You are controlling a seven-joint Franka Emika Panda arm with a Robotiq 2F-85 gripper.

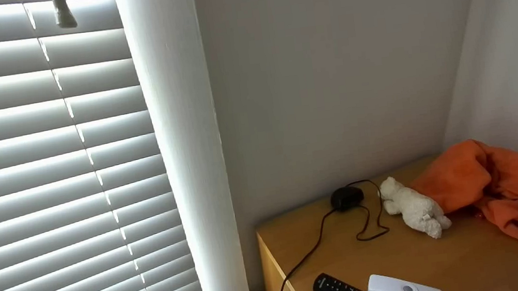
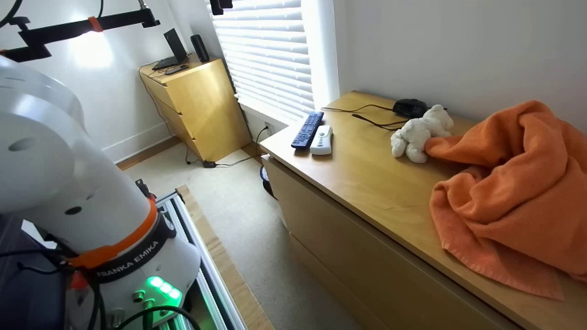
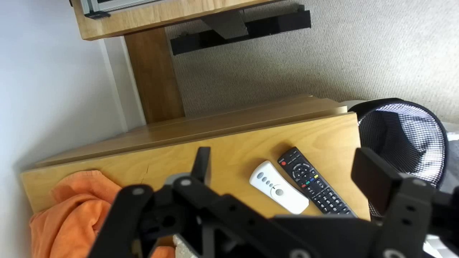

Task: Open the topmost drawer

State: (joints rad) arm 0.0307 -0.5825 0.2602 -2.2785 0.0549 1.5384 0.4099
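Note:
The wooden dresser [image 2: 371, 183] shows in both exterior views, its top also in an exterior view [image 1: 308, 237]. Its topmost drawer [image 2: 348, 233] is a wide flat front just under the overhanging top and looks shut. In the wrist view the drawer front [image 3: 229, 123] is a foreshortened strip along the top's edge; I see no handle. My gripper [image 3: 283, 157] is open and empty, its fingers wide apart above the dresser top, with the remotes in view between them. In the exterior views I cannot clearly make out the gripper.
On the dresser top lie a black remote [image 3: 315, 181], a white remote [image 3: 278, 188], a white plush toy [image 2: 422, 133], a black adapter with cable [image 2: 409, 108] and an orange cloth [image 2: 518, 192]. A mesh bin [image 3: 405, 143] stands at its end. Another dresser [image 2: 206, 110] stands farther back.

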